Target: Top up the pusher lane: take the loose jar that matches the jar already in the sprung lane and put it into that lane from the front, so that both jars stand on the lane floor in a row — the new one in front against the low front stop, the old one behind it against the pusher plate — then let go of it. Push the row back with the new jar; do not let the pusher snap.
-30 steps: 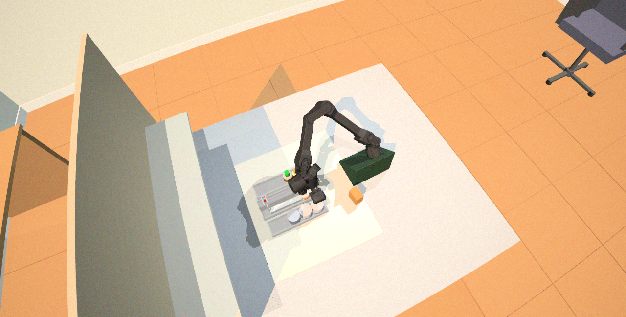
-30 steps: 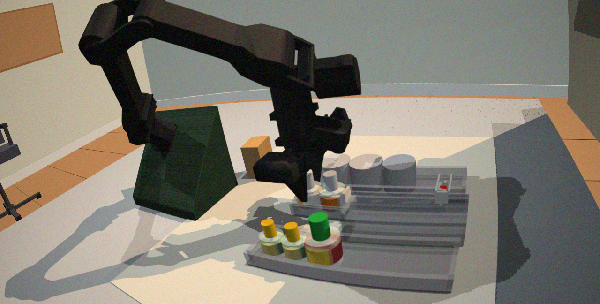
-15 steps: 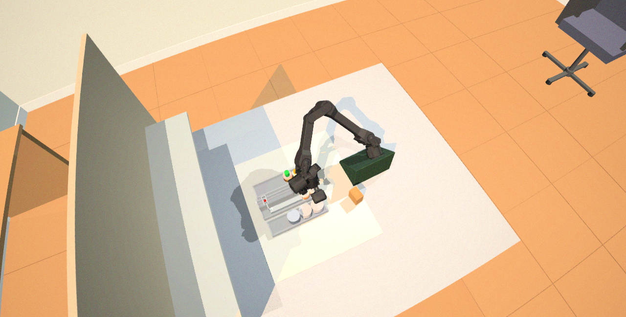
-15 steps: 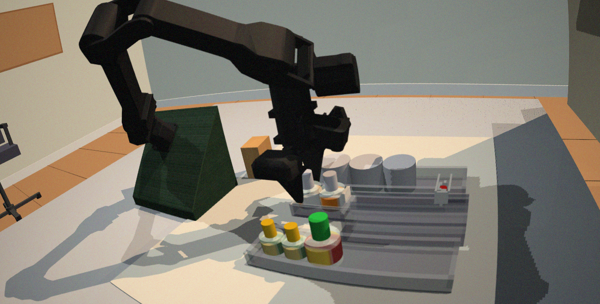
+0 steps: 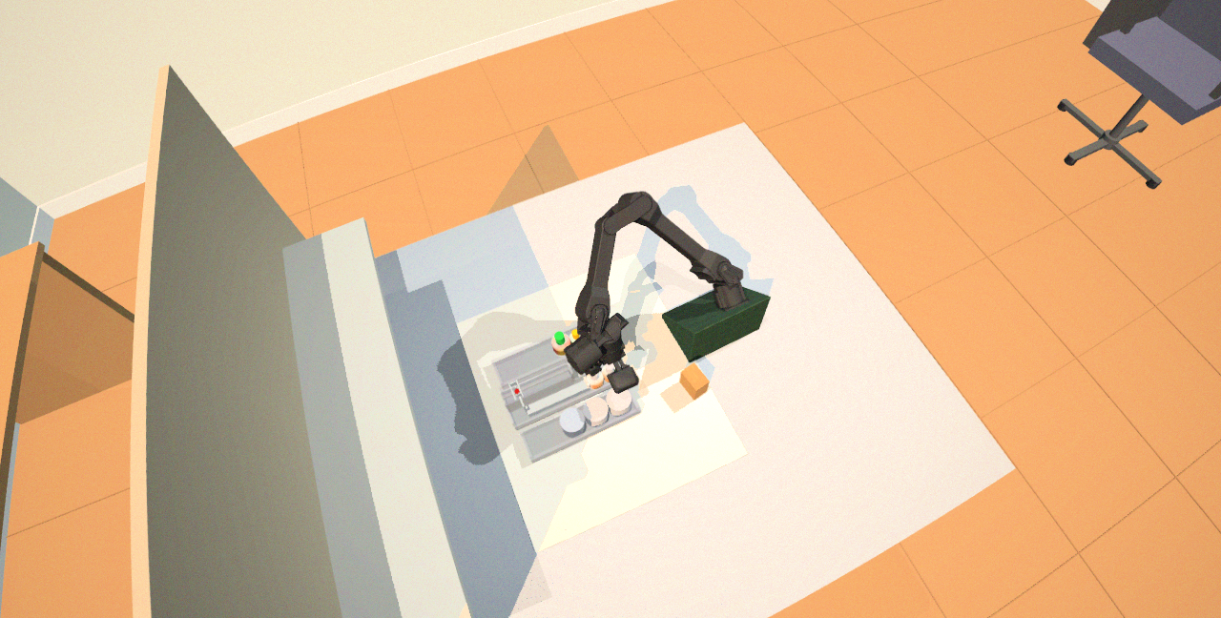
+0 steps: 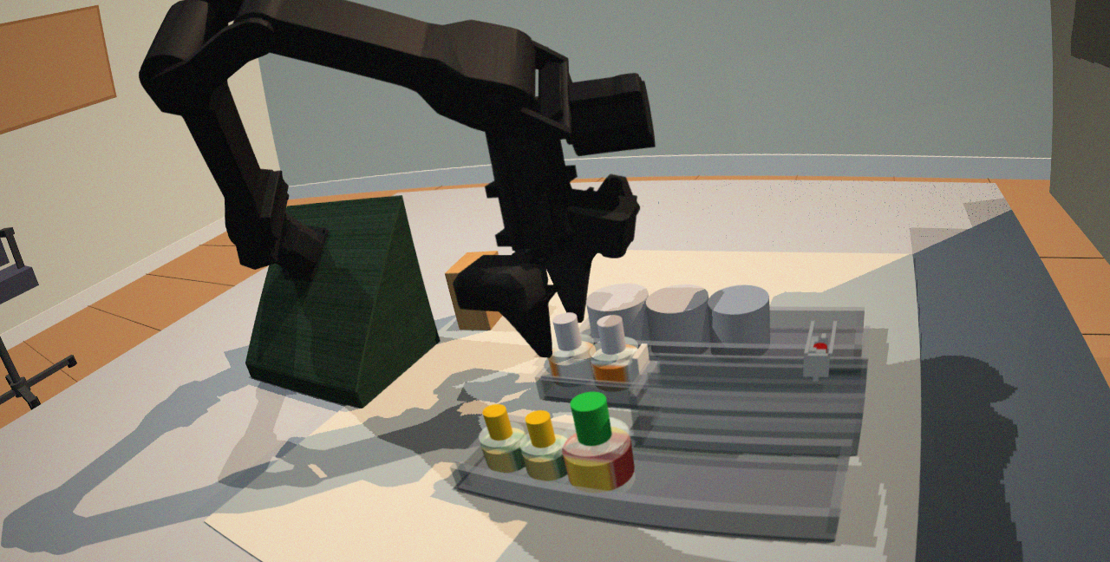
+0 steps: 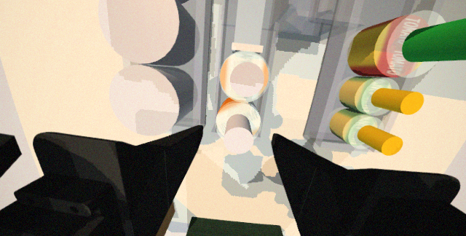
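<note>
Above two white-capped jars, one gripper stands partly open, holding nothing.

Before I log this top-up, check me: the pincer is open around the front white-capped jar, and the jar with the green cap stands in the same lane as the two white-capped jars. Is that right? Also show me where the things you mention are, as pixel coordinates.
Not quite: the green-capped jar [image 6: 598, 450] [image 7: 387, 48] is in the lane with the two yellow-capped jars [image 6: 524, 450] [image 7: 368, 113], as the exterior view shows. The rest stands.
</note>
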Controlling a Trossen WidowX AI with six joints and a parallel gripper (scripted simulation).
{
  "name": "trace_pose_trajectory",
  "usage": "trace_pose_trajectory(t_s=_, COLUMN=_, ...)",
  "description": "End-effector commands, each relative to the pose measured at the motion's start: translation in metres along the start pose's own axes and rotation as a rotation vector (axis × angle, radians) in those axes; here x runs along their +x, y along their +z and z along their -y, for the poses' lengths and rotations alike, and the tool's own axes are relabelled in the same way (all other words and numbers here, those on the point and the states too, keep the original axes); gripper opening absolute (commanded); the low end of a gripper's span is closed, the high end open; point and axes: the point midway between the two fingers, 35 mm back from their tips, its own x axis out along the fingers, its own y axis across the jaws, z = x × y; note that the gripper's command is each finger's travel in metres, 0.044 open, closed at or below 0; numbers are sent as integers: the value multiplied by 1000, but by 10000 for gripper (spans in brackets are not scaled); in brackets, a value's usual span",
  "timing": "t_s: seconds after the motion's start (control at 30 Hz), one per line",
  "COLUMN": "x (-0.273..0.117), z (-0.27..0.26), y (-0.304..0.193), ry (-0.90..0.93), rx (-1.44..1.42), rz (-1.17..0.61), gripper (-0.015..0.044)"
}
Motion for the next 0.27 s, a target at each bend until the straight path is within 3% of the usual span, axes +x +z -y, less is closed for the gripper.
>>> trace_pose_trajectory(t_s=0.0, x=-1, z=-1, y=-12, ry=5, rx=2, rz=-2, gripper=298)
trace_pose_trajectory(t_s=0.23, x=-1, z=-1, y=-35, ry=5, rx=1, rz=-3, gripper=298)
